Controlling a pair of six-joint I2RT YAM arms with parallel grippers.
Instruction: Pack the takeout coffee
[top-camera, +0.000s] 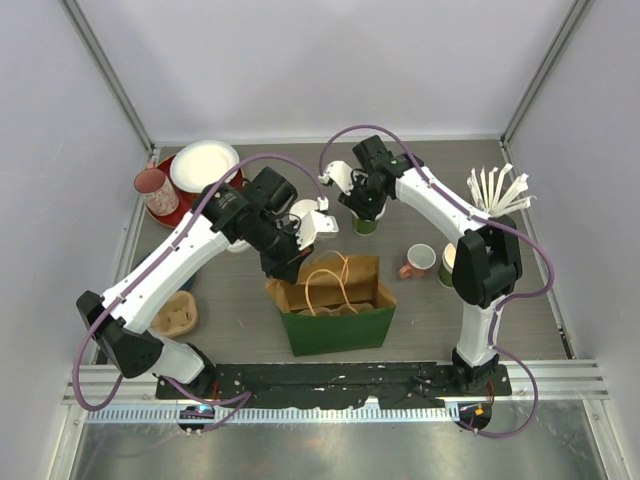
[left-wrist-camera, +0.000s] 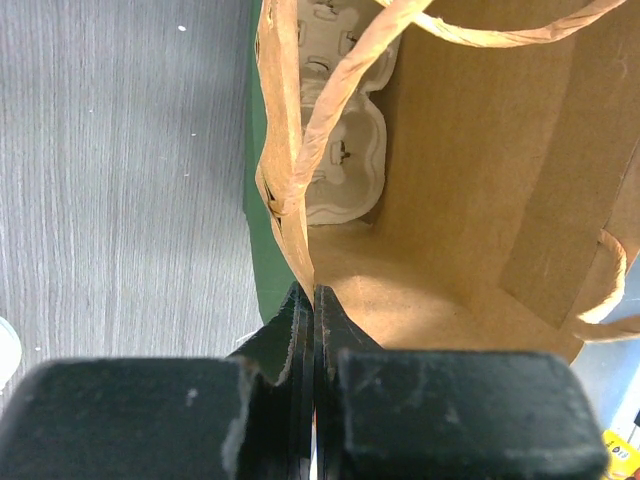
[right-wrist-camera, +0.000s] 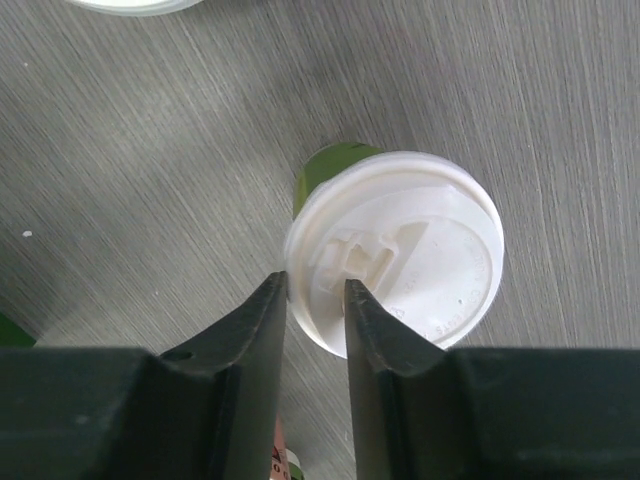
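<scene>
Left fingers (left-wrist-camera: 305, 325) on my rig are clamped shut on the rim of the open paper bag (top-camera: 335, 320), with a pulp cup carrier (left-wrist-camera: 345, 150) lying inside. Beyond the bag, a lidded green cup (top-camera: 366, 226) stands upright on the desk (top-camera: 430, 310). My right fingers (right-wrist-camera: 355, 310) sit partly apart astride the edge of its white lid (right-wrist-camera: 420, 250). Whether they pinch it, I cannot tell. A pink-handled mug (top-camera: 418, 260) stands nearby.

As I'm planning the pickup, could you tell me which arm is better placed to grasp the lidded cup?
Right. The right end effector already straddles the rim of the lidded cup, jaws apart. The left end effector is shut on the paper bag at its edge.
</scene>
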